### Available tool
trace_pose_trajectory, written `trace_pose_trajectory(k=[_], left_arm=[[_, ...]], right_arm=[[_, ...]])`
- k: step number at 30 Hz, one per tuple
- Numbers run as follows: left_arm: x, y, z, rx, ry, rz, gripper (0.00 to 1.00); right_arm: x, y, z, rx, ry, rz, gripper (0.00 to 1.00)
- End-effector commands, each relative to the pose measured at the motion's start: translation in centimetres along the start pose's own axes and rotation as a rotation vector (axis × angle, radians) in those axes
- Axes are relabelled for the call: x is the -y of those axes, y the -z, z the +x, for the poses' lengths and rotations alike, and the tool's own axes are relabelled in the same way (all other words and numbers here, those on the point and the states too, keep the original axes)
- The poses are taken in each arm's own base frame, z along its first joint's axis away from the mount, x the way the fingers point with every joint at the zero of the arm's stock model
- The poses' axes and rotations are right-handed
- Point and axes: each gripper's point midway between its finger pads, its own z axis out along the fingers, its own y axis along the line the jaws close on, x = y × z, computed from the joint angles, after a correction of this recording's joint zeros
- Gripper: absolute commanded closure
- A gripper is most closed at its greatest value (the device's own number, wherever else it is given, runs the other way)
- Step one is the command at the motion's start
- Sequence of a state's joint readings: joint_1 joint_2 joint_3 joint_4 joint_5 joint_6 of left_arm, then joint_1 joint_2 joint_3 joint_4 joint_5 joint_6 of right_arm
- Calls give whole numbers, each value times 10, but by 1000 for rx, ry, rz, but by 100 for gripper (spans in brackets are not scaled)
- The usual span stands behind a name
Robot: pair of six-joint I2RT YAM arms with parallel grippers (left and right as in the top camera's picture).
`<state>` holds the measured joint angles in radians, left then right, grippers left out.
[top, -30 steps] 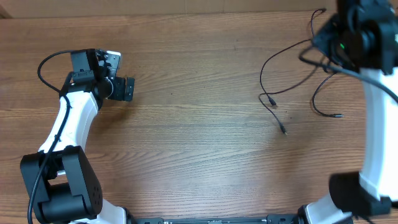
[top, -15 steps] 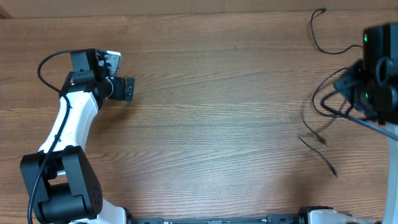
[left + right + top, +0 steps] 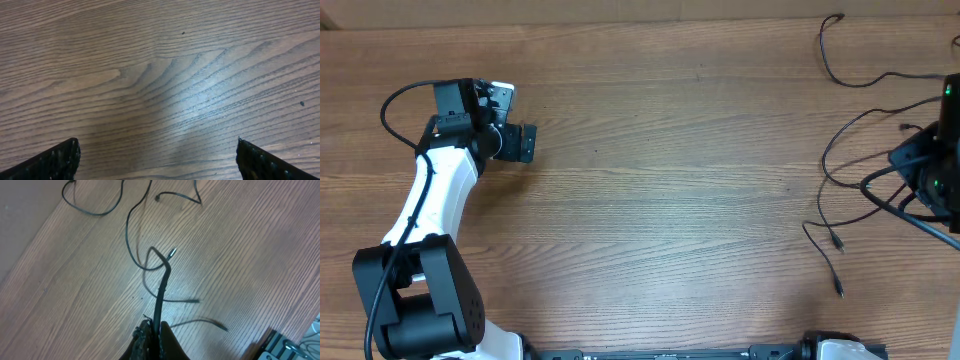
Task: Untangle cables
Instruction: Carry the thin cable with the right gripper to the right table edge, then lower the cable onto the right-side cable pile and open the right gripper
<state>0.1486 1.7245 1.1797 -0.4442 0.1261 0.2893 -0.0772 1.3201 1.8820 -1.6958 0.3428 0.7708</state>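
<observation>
Bright even light, a glare patch on the table (image 3: 200, 92), cables (image 3: 162, 287) blurred.

Wooden table (image 3: 670, 200), black cables (image 3: 823, 52) on it

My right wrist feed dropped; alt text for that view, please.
The right pincer is shut on a thin black cable that runs forward and curls into a loop near a plug tip. More black strands lie on the wooden table beyond.

Dangling cables (image 3: 192, 301) blur; right arm (image 3: 935, 175) cropped.
</observation>
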Motion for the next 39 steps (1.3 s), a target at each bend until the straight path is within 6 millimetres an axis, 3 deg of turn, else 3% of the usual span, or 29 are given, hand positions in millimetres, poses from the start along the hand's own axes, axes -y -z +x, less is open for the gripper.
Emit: trace_pose_trajectory(k=[1, 12, 19, 25, 30, 36, 39], left_arm=[[-1, -4, 2, -7, 16, 2, 1], [-1, -4, 2, -7, 16, 2, 0], [-1, -4, 2, -7, 16, 2, 1], [-1, -4, 2, -7, 16, 2, 0], [-1, -4, 2, -7, 15, 2, 1], [-1, -4, 2, -7, 16, 2, 0], [-1, -4, 2, -7, 15, 2, 0]], right_arm=[[-5, -3, 4, -30, -21, -21, 96], [-30, 1, 27, -170, -22, -162, 96], [-62, 15, 47, -308, -25, -342, 96], [-78, 20, 41, -300, -28, -423, 96], [-57, 5, 16, -145, -42, -282, 96], [6, -11, -8, 40, -137, 78, 96], [13, -16, -11, 65, -126, 127, 96]])
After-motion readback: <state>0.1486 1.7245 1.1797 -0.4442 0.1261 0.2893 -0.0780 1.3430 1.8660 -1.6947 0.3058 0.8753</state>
